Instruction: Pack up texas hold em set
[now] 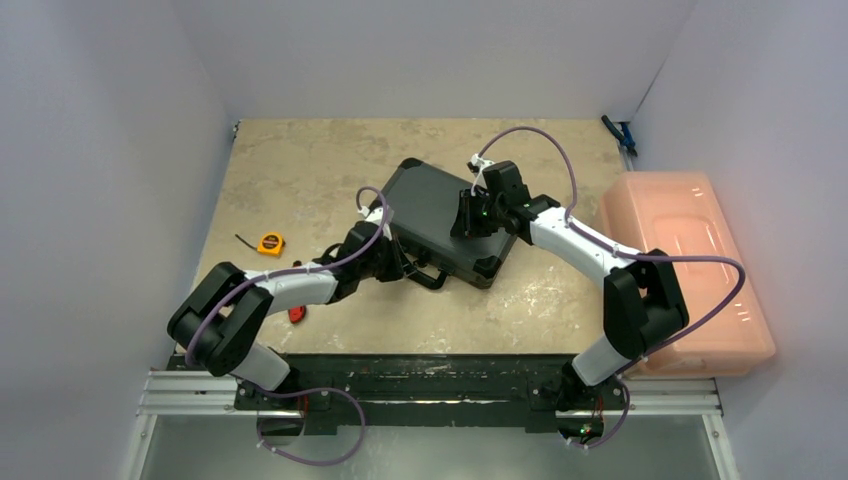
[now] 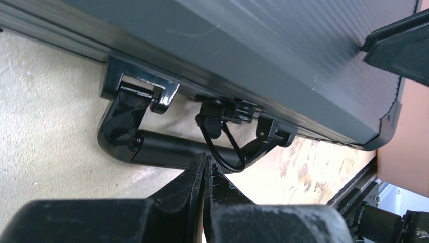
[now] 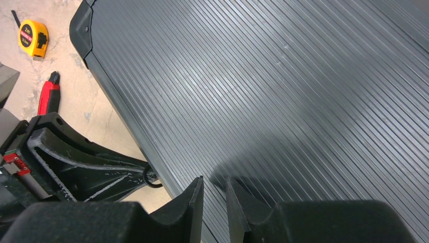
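Black ribbed hard briefcase (image 1: 440, 215) lies closed and flat on the beige stone-pattern surface (image 1: 300, 170), between the two hands. Left hand (image 2: 205, 164) is closed, fingertips pressed together just in front of the case's black carry handle (image 2: 167, 149). A thin black wire loop (image 2: 225, 152) under the latch hangs right at its tips, possibly pinched, the view is too tight to say. Right hand (image 3: 212, 195) sits over the ribbed lid near its front edge, fingers a narrow gap apart, nothing between them. Yellow tape measure (image 1: 270, 242) and red-handled knife (image 3: 48, 96) lie beyond the left hand, apart from the case. Translucent pink plastic bin (image 1: 690, 260) stands outside the right arm.
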Robot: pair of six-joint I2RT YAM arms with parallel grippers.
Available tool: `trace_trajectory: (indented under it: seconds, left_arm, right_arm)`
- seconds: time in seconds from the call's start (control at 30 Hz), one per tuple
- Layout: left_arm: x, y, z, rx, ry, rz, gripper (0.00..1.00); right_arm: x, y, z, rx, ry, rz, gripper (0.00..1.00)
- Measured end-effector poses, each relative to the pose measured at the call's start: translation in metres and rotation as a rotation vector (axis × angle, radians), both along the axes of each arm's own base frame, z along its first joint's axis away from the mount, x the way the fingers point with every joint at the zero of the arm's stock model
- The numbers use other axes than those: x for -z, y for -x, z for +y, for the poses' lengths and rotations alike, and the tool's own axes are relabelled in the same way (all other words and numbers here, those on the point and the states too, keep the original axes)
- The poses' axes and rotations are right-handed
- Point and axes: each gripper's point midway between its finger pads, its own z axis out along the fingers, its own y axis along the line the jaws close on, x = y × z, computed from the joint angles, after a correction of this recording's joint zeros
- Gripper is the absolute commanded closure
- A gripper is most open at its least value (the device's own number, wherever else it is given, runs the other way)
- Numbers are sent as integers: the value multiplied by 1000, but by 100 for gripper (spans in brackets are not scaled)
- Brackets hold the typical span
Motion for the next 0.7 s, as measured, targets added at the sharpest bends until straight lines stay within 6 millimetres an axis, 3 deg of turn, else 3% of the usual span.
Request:
trace_trajectory:
  seconds: [0.7]
  left_arm:
    - [-5, -10, -11, 19, 15, -11, 100]
  right_arm:
    - [0, 0, 0, 0, 0, 0, 74]
